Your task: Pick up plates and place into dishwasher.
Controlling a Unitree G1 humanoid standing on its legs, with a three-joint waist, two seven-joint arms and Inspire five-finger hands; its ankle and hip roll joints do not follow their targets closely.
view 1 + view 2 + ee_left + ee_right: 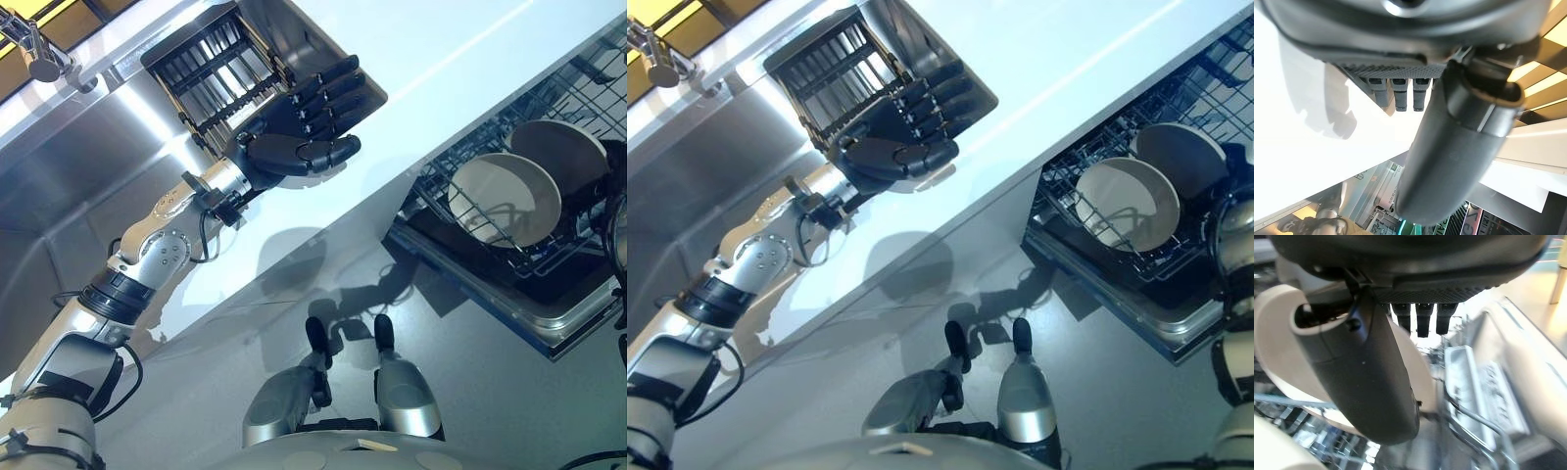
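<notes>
The left robot hand (pixel 299 132) hovers over the white counter (pixel 470 59) beside the dark drying rack (pixel 211 69), fingers straight, holding nothing. Two plates (pixel 505 201) stand on edge in the dishwasher rack (pixel 588 93) at the right, faces tilted toward the near left. The right robot hand (pixel 1376 382) is just beside a plate, fingers extended and empty; a careless withdrawal might knock the plate flat.

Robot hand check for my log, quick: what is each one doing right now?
Left robot hand: open, empty, over the counter.
Right robot hand: open, holding nothing, by a plate in the dishwasher rack.
</notes>
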